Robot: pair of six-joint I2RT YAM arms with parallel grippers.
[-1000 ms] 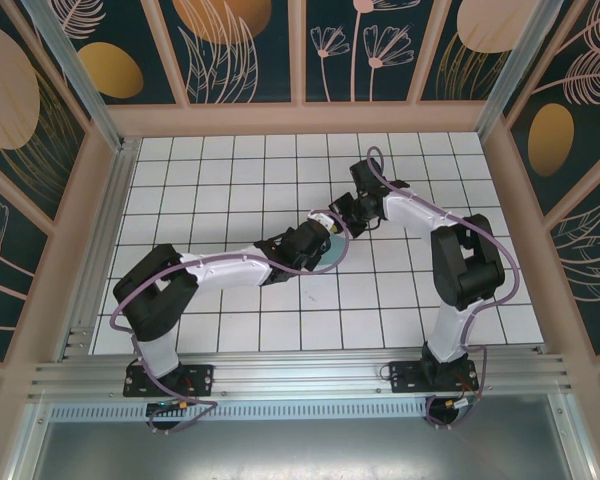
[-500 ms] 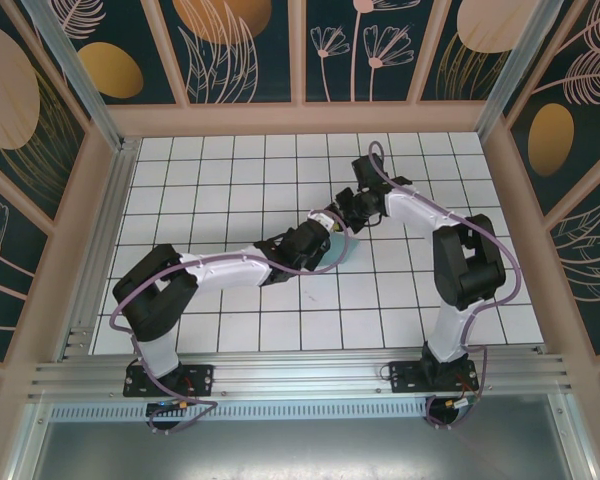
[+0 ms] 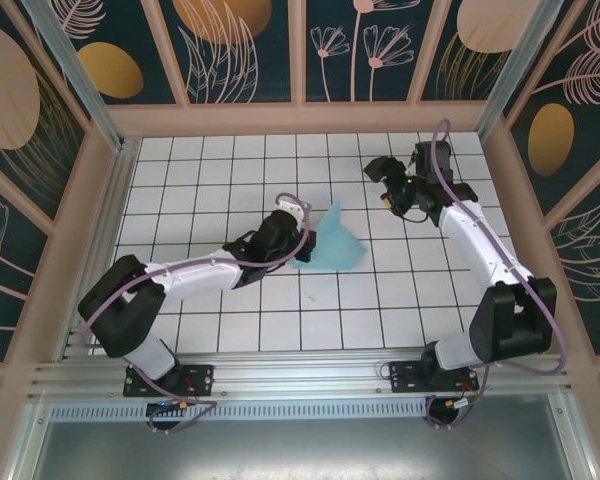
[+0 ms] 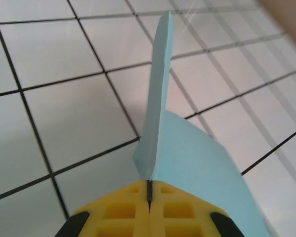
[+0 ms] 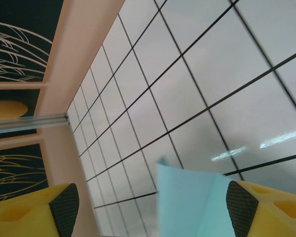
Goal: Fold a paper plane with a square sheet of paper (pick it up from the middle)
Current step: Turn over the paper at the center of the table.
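Note:
The square sheet of paper (image 3: 332,246), light turquoise, is folded along a crease and is held above the white tiles at mid-table, one point toward the back. My left gripper (image 3: 298,236) is shut on its left edge. In the left wrist view the yellow fingers (image 4: 123,210) meet on the crease, one flap (image 4: 159,94) standing upright and the other (image 4: 202,158) spreading right. My right gripper (image 3: 382,182) hangs open to the back right, apart from the paper. Its wide-apart jaws (image 5: 153,210) frame the paper (image 5: 187,202), which lies farther off.
Pink wooden walls (image 3: 300,118) enclose the tiled table (image 3: 200,170) on three sides; one post (image 5: 84,59) stands close to the right gripper. An aluminium rail (image 3: 300,375) runs along the near edge by the arm bases.
My right gripper has opened, let go of the paper and drawn back to the right and rear. The left arm has risen a little with the paper, which is now uncovered.

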